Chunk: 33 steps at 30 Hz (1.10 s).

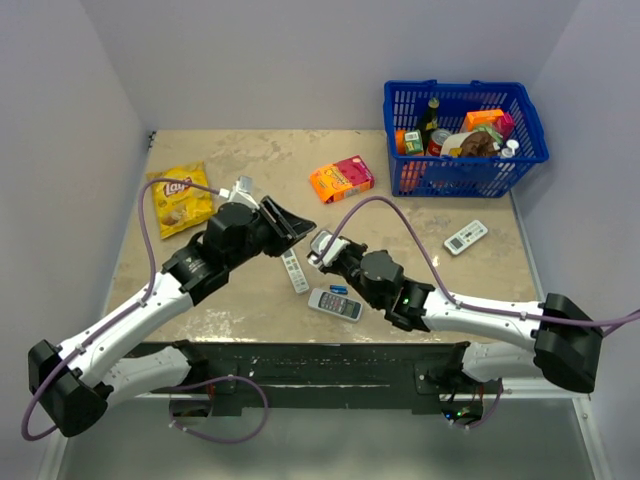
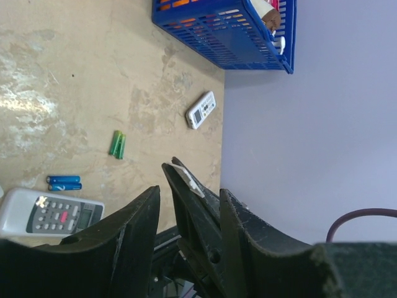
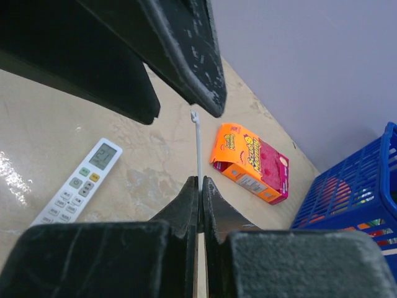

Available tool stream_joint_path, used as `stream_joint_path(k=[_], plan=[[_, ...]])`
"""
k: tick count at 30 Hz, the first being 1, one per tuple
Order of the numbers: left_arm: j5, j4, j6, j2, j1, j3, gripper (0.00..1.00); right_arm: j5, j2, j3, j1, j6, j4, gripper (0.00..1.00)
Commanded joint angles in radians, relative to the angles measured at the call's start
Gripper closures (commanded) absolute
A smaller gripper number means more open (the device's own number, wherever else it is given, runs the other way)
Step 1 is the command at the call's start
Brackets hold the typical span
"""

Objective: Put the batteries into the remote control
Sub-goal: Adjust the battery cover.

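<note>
Tan table (image 1: 260,160): chip bag (image 1: 180,198), orange box (image 1: 341,180), blue basket (image 1: 460,178), slim white remote (image 1: 294,270), grey remote (image 1: 334,304), green batteries (image 2: 118,144).

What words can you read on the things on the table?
"Lay's": on the yellow chip bag.
Orange box: it has printing, but it is too blurred to read.
Remote with a display: the button labels are too small to read.
Packets in the blue basket: the labels are too small to read.
</note>
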Motion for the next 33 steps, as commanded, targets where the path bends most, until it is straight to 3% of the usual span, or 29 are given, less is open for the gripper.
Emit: stream_joint_path(k=[1, 14, 25, 33], plan=[[0.064, 0.078, -0.059, 0.017, 0.006, -0.004, 0.53, 0.037, 0.019, -0.006, 0.021, -0.06, 0.111, 1.0], [0.064, 0.092, -0.164, 0.023, 0.017, -0.048, 0.62, 0.12, 0.08, -0.017, 0.076, -0.138, 0.191, 1.0], [0.088, 0.102, -0.222, 0.005, 0.039, -0.099, 0.78, 0.252, 0.15, -0.047, 0.139, -0.268, 0.358, 1.0], [0.122, 0.177, -0.276, -0.004, 0.049, -0.163, 0.95, 0.289, 0.155, -0.075, 0.167, -0.327, 0.455, 1.0]])
